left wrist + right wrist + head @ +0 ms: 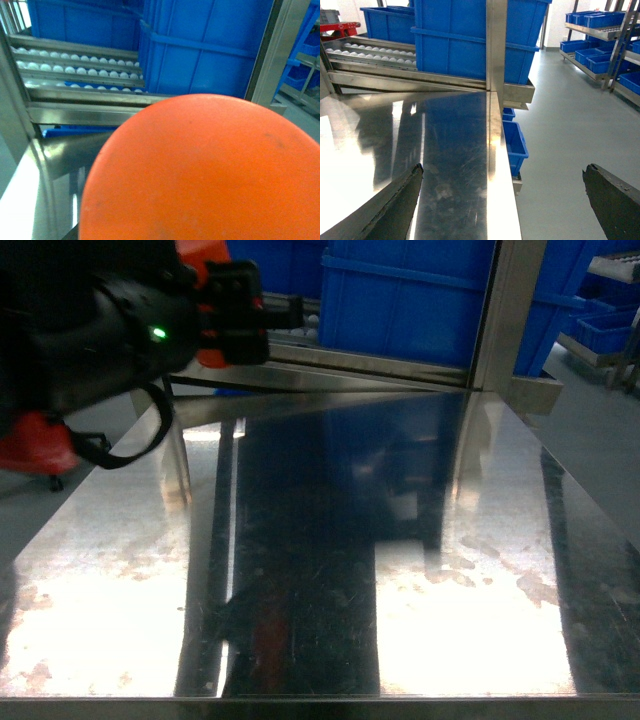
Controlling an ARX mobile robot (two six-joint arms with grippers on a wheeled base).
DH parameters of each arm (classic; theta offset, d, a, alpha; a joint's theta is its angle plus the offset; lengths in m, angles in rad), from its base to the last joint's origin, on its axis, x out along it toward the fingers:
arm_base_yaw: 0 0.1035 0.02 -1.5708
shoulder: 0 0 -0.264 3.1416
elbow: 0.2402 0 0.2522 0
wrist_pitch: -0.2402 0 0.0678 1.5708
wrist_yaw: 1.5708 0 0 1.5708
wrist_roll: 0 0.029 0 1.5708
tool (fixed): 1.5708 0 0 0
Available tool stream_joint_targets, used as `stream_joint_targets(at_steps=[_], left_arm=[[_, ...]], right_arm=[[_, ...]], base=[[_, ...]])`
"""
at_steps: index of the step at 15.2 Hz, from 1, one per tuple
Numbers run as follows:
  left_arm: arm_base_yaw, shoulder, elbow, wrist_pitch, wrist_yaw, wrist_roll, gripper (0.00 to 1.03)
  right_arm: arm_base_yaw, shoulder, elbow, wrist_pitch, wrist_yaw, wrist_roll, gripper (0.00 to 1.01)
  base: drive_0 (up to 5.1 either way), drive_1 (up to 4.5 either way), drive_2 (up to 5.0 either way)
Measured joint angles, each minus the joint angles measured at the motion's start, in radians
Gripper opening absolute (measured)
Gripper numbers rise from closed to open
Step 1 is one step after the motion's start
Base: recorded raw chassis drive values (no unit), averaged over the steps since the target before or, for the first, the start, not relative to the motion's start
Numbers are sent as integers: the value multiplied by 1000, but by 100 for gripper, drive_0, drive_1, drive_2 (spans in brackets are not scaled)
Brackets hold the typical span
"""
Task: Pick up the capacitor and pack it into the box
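A scuffed, glaring steel bench fronts blue bins and a roller rack. Right gripper jaws spread wide; left gripper's jaws hold the capacitor.

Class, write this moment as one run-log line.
left end effector: raised at table's far left, holding capacitor | right end effector: open, over table right edge | capacitor: in left gripper | box: not visible | blue bin: behind table

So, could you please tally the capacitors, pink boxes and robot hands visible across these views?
Capacitors: 1
Pink boxes: 0
Hands: 2, the left hand and the right hand
Total: 3
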Motion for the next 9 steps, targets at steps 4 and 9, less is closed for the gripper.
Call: stream_joint_targets(at_steps=[4,9], left_arm=[[-47,-596,-364,-91,-123,53,44],[-127,-985,-533,-292,-269,58,44]], right_arm=[[0,0,0,0,0,0,98],[0,0,0,1,0,0,98]], base=[[0,0,0],[0,0,0]])
